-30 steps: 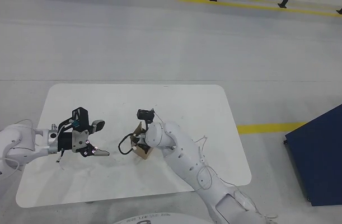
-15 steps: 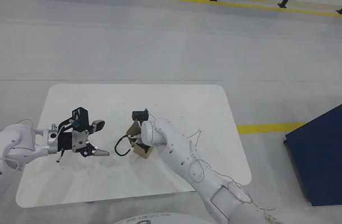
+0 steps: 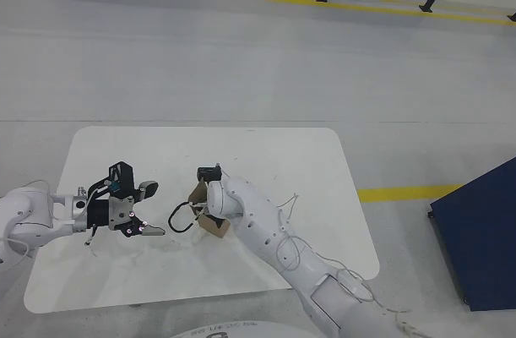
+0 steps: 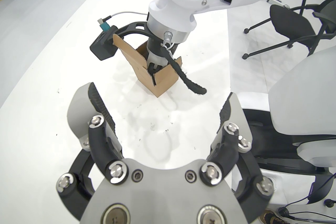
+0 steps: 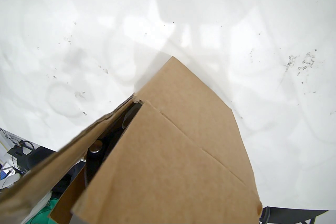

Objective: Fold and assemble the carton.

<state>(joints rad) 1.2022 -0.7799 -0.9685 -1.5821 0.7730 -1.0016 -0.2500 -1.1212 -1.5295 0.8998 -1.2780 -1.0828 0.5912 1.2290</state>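
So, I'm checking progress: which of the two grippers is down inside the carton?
The right gripper, sunk into the open carton from above; the left gripper hangs apart, fingers spread, holding nothing.

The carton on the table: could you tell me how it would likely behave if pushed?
The carton looks like thin, open-topped cardboard, so it is probably light and apt to slide or tip. Its raised flap would likely bend rather than push back.

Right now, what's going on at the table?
The right gripper is pushed down into the open top of the brown carton, which stands upright on the white table with its flaps raised. The left gripper hovers open and empty beside the carton, not touching it. The carton's top is not yet closed.
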